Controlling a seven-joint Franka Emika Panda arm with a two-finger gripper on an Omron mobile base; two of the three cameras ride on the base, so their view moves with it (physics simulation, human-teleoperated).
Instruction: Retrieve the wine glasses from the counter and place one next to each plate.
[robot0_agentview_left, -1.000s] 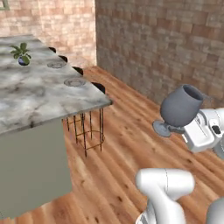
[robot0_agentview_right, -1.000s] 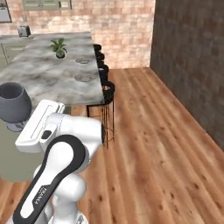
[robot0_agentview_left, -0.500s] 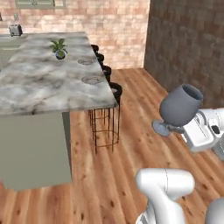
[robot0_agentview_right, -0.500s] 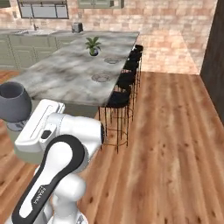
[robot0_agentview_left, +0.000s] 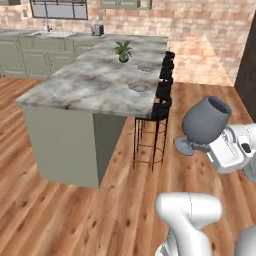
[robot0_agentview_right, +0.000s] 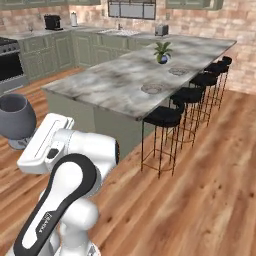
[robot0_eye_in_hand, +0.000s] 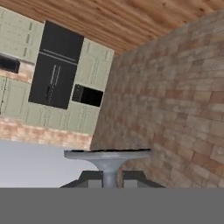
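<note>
Claw (robot0_eye_in_hand: 109, 183) pinches wine glass (robot0_agentview_left: 204, 122) by the stem while base has swung round, island surface (robot0_agentview_left: 90, 85) and both plates (robot0_agentview_left: 139, 86) now ahead.

- The gripper (robot0_eye_in_hand: 108, 178) is closed on the thin stem of the wine glass (robot0_agentview_left: 204, 122), one dark fingertip on each side of the stem, just below the glass's disc foot as the hand view has it.
- In the left base view the white hand (robot0_agentview_left: 231, 150) sits right beside the glass, at its lower right, with the bowl tilted up and away from the hand and the foot at the hand's left.
- In the right base view the hand (robot0_agentview_right: 46, 142) lies just right of the glass (robot0_agentview_right: 16, 119), the bowl mouth facing up.
- The white forearm with its dark joint band curves down from the hand, below and to the right of the glass.
</note>
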